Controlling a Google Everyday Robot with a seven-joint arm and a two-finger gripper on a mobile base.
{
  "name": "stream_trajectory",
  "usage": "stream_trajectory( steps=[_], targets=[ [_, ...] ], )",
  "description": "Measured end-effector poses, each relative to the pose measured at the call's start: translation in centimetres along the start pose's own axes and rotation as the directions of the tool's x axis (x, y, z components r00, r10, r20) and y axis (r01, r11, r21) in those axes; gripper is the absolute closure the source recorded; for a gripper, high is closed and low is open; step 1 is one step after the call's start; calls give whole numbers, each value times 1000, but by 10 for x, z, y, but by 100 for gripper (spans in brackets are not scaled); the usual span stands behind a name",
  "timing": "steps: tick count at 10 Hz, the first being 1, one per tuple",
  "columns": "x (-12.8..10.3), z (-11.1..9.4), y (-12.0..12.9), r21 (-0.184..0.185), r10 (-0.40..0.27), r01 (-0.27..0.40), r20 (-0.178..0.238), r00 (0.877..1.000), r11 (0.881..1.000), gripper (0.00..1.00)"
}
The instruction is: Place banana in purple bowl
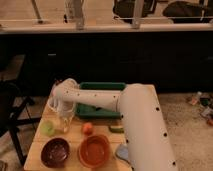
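The arm reaches across the bench [74,136] from the right and turns its gripper [61,111] straight down at the left side. That pose suits taking something from above, since the banana [63,125] lies pale and slim on the wood directly beneath it. The gripper sits right at the banana, nearly shut and closing, but I cannot tell whether it has hold of the fruit. The banana looks to be on or barely off the bench, so I judge the pick to be the step in hand and the placing not yet done. The purple bowl [55,151] stands at the front edge, near the banana and a little toward the camera. It holds nothing that I can see, so the carry should be short and mostly toward the front. The orange bowl [95,150] sits just beside it on the right, close enough that a careless drop could land in the wrong one. Counted, there are 2 bowls, 1 purple and 1 orange, and 1 banana. There is also 1 small orange fruit [87,128] between gripper and bowls, 1 round green fruit [47,127] left of the banana, 1 green vegetable [116,129] against the arm, and 1 green tray [105,85] at the back, partly hidden by the arm.
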Motion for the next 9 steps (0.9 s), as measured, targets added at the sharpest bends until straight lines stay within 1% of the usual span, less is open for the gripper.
stream_trajectory(
  steps=[2, 5, 9],
  targets=[
    [-3, -6, -2, -7, -15, 15, -7, 1000, 1000, 100],
    [-5, -22, -8, -20, -45, 45, -29, 999, 999, 100],
    [-5, -50, -19, -30, -81, 78, -82, 993, 996, 100]
  ],
)
